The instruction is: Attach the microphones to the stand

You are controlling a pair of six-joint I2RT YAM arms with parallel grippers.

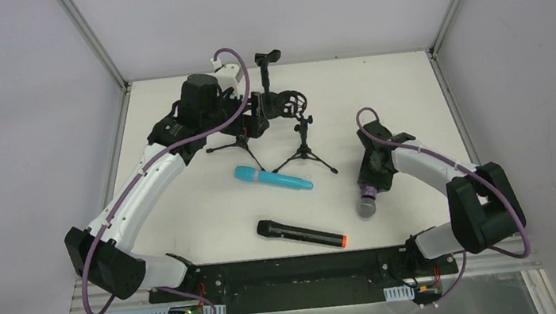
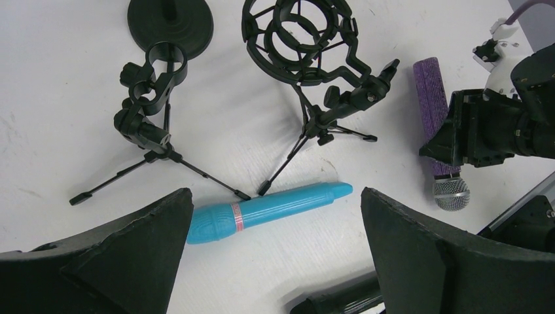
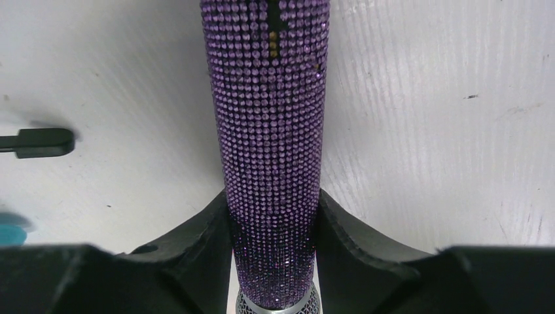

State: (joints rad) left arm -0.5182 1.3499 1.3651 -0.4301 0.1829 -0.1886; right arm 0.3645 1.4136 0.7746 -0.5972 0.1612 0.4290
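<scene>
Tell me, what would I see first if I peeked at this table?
The sparkly purple microphone jumps out, squeezed by the right hand on the right of the table. Next, the bright turquoise microphone lies in the middle, by the feet of two little black tripod stands. Nearer the arms lies a black microphone with an orange end.

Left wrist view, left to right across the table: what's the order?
clip tripod stand → shock-mount tripod stand → purple microphone. The turquoise microphone lies below, spanning both stands, so it is left out of the order.
</scene>
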